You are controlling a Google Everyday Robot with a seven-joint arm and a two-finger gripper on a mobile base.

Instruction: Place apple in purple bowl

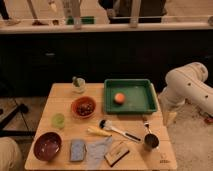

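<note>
The apple, small and orange-red, lies in the left part of a green tray at the back right of the wooden table. The purple bowl, dark maroon and glossy inside, stands at the table's front left corner and holds nothing that I can see. My white arm bends down at the right of the table. My gripper hangs beside the table's right edge, just right of the tray, well away from the apple and far from the purple bowl.
An orange bowl with dark fruits stands left of the tray. Also on the table are a green cup, a glass with greenery, a brush, a blue sponge, a grey cloth, a wooden block and a metal cup.
</note>
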